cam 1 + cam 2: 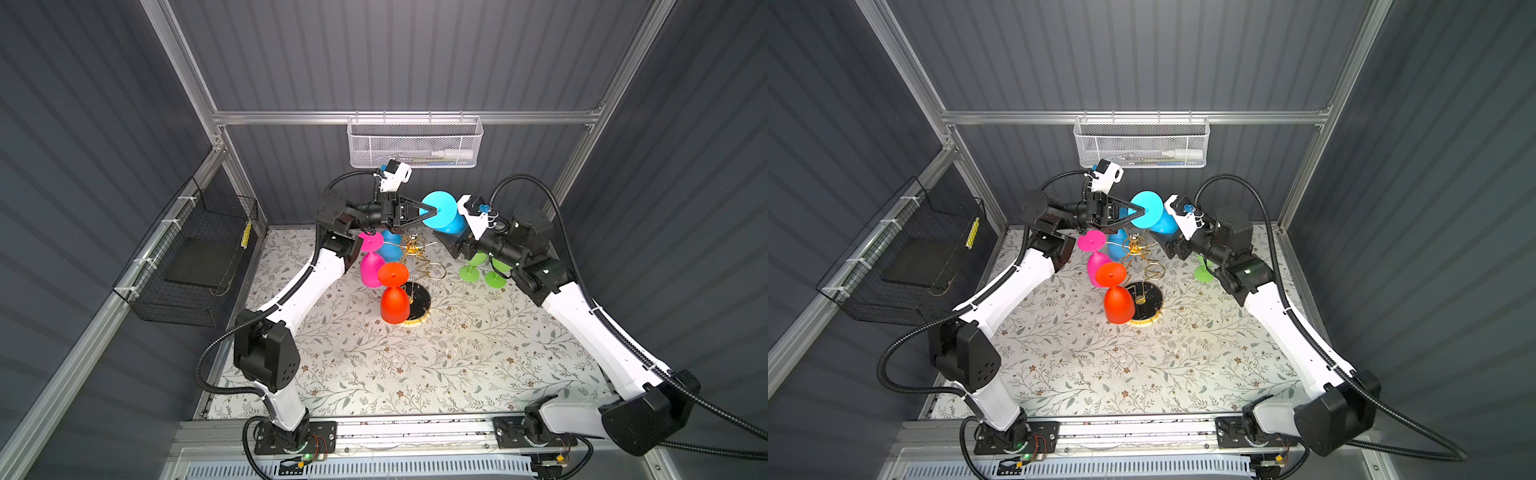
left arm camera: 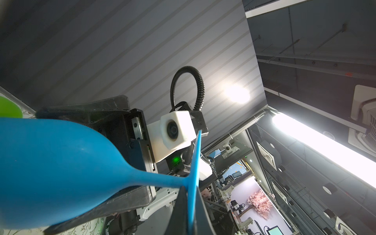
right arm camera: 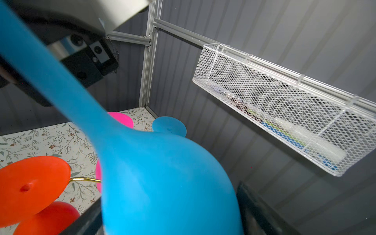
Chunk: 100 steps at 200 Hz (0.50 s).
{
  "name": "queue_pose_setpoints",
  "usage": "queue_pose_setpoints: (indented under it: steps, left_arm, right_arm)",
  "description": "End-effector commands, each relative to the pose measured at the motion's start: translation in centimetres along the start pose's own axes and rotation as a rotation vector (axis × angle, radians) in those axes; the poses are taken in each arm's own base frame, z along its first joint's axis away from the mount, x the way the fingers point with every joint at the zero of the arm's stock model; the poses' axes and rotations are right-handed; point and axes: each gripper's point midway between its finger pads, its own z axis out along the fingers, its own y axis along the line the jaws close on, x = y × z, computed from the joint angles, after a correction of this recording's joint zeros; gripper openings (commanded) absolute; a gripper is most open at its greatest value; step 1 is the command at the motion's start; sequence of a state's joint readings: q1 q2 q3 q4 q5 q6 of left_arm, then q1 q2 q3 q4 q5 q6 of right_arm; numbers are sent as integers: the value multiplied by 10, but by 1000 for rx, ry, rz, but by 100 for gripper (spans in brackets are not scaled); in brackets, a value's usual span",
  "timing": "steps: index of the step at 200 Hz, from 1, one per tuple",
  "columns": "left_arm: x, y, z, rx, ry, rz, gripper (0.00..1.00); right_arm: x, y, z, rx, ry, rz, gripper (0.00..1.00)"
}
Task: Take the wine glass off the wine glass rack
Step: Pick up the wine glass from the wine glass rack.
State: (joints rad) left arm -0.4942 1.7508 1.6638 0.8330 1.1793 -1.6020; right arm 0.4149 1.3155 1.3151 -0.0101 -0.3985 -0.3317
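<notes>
A blue wine glass hangs in the air on its side, above and behind the gold wine glass rack. My left gripper is shut on the rim of its round foot. My right gripper stands wide, with one finger on each side of the bowl. Both fingers sit close against the bowl; whether they press on it does not show. On the rack's arms hang a pink glass, an orange-red glass and a second blue glass.
Green glasses stand on the floral mat under my right arm. A white mesh basket hangs on the back wall just behind both wrists. A black wire basket is fixed to the left wall.
</notes>
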Motion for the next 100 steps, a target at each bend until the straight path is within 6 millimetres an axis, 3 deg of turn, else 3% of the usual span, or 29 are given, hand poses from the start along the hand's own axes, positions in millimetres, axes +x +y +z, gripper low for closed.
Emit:
queue_pose_setpoints:
  steps: [1,34,47,61,77,100]
  left_arm:
    - [2,-18,3,41,21,82,0]
    - [2,-20,3,43,22,88,4]
    - [2,-20,3,44,22,90,18]
    - [2,-20,3,43,22,96,45]
    - [1,-19,3,42,20,110,58]
    - [-1,-17,1,28,11,129,67]
  right_arm:
    - [-12,3,-5,2,-11,-6,80]
    - [-13,5,-9,4,-7,-14,74]
    - [-13,6,-11,3,-4,-12,73]
    - [-13,7,-13,4,1,-8,71]
    - [-13,8,-16,6,8,1,69]
    - [-12,9,-24,17,31,27,65]
